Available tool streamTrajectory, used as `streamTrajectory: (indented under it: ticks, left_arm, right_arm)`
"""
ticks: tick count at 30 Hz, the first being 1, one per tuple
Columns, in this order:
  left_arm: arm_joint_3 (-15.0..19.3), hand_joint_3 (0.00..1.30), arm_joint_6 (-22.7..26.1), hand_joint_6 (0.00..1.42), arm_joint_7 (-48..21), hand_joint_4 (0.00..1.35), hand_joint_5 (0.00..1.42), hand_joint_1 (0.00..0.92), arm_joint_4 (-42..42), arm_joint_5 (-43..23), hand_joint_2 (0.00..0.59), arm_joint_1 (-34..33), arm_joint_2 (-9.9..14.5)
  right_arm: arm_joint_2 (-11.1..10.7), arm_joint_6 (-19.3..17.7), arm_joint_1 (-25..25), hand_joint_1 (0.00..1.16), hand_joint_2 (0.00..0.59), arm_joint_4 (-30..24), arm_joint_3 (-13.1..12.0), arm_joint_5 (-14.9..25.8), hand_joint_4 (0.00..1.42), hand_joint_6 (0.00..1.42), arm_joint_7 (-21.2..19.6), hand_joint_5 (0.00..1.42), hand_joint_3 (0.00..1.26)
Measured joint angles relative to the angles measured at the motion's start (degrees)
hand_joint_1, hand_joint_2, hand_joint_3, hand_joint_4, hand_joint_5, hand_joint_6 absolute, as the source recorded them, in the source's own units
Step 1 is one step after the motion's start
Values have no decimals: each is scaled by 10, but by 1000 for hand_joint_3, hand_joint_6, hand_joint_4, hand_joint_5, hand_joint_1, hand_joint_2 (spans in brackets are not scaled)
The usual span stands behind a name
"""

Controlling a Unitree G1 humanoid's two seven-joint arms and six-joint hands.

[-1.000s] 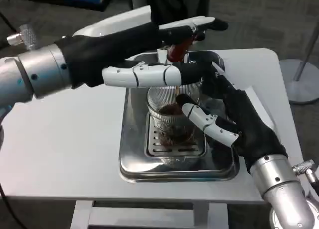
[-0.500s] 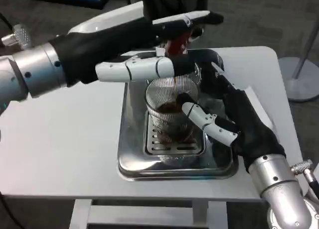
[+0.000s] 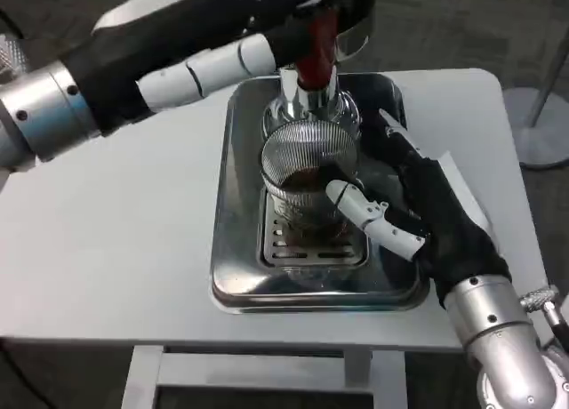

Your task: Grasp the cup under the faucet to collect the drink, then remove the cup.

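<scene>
Now I look from left to right. My left hand [image 3: 267,27] comes in from the upper left, with its silver forearm [image 3: 40,116] over the white bench [image 3: 107,240]. This hand reaches across to the red tap handle [image 3: 316,49] at the top of the picture. Its fingers [image 3: 200,69] lie long and nearly straight, pointing toward the handle. I cannot tell if they hold the handle or just touch it, because the tips are cut off at the top edge.

Below the handle is the shiny silver faucet [image 3: 302,102]. It stands at the back of a shiny silver metal tray [image 3: 233,249] that sits on the bench. The tray has a slotted drain grate [image 3: 307,249] in its middle.

The clear ribbed glass cup [image 3: 307,173] stands upright on the grate, right under the faucet. It has dark brown drink [image 3: 307,180] in it, filling it part way.

My right hand [image 3: 427,213] comes up from the lower right. Its fingers [image 3: 373,218] are spread open at the right side of the cup. The right silver forearm [image 3: 507,347] is in the bottom right corner.
</scene>
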Motion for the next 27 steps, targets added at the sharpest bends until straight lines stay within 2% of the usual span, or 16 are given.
streamTrajectory:
  ticks: [8, 15, 20, 27]
  left_arm:
    - [19, 80, 6, 229, 6, 5, 80, 0, -1, -17, 180, -11, -15]
    - [46, 99, 17, 244, 8, 17, 93, 0, -28, -41, 175, -11, -15]
    - [68, 101, 29, 248, 10, 28, 104, 0, -69, -64, 174, 12, -9]
    - [99, 101, 44, 250, 10, 21, 98, 0, -137, -86, 165, 64, 15]
  right_arm:
    - [-3, -3, 0, 507, 292, -2, 0, 0, 106, 268, 0, 122, 96]
    - [-3, -3, 0, 507, 292, -2, 0, 0, 106, 268, 0, 122, 96]
    - [-2, -4, 0, 507, 292, -3, 0, 0, 106, 268, -1, 122, 96]
    - [-1, -4, -1, 507, 292, -2, 0, 0, 106, 268, -4, 122, 96]
